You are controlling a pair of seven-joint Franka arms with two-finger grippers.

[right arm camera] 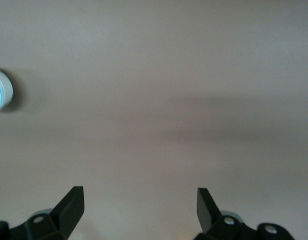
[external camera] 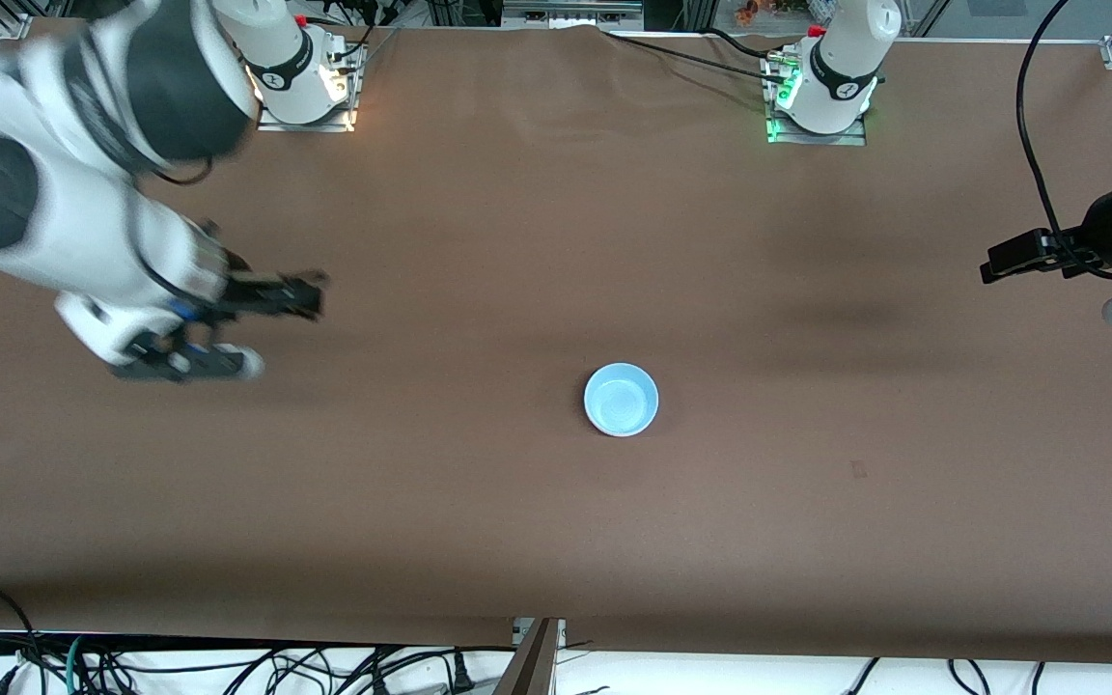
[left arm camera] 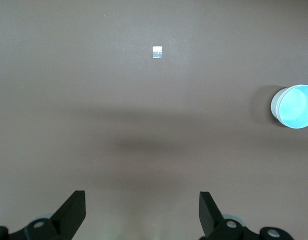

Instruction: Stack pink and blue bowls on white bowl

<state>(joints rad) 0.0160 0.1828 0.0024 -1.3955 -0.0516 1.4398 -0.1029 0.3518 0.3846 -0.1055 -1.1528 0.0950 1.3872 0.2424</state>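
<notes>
My right gripper (external camera: 310,294) hangs over bare table toward the right arm's end, fingers spread wide, holding nothing. The blue bowl (external camera: 621,400) sits mid-table; its wall reads white below the blue rim, so I judge the stack is built, though no pink shows. My left gripper (external camera: 998,262) waits at the other end, equally open and empty.
</notes>
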